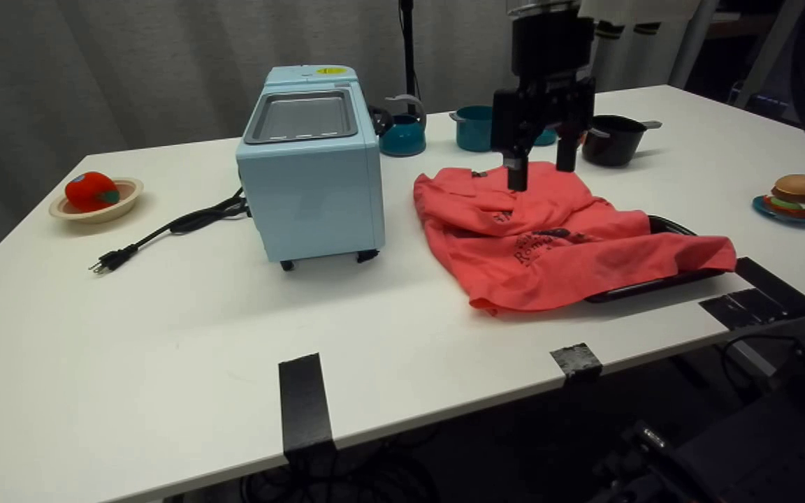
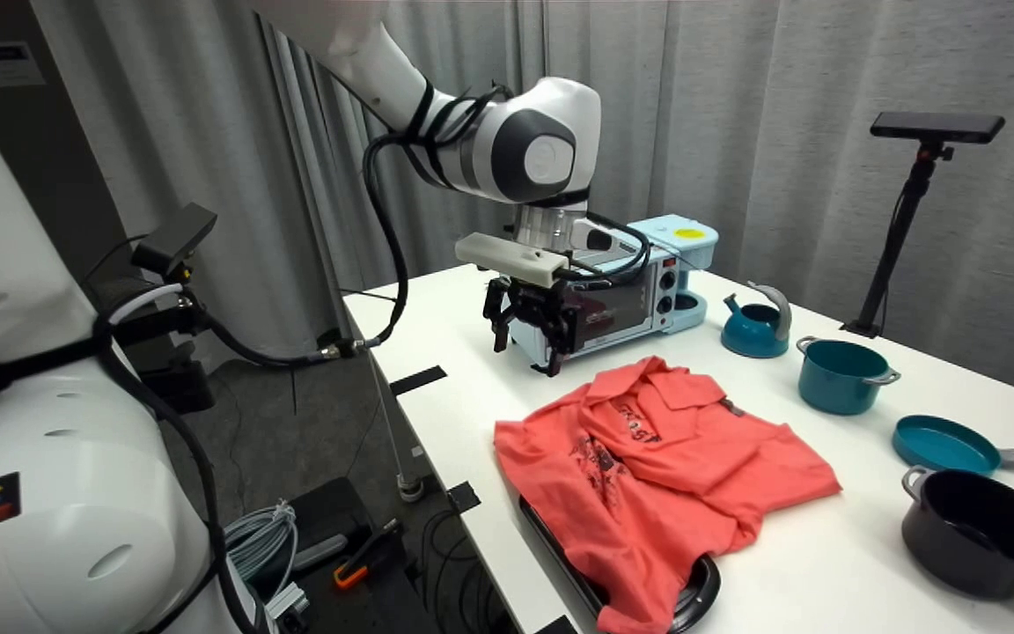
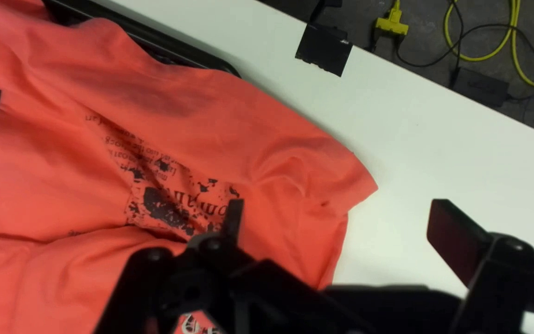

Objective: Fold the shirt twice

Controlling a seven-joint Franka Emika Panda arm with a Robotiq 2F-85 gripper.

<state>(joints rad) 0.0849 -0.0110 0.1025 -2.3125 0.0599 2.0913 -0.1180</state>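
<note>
1 wrinkled coral-red cloth shirt [image 2: 674, 462], partly over 1 black round-cornered tray [image 2: 701, 590] | 1 black two-fingered tool [image 1: 541, 170], jaws apart

We look down on the red shirt [image 3: 193, 120], rumpled, its dark print [image 3: 160, 204] broken by folds, partly covering a black tray [image 3: 174, 44]. Fingers [image 3: 454, 239] wide apart, one seen against the shirt, the other against white surface [image 3: 434, 144]. Black tape [image 3: 324, 50] at the edge; yellow cord [image 3: 514, 23] on the floor [image 3: 427, 32] beyond.
</note>
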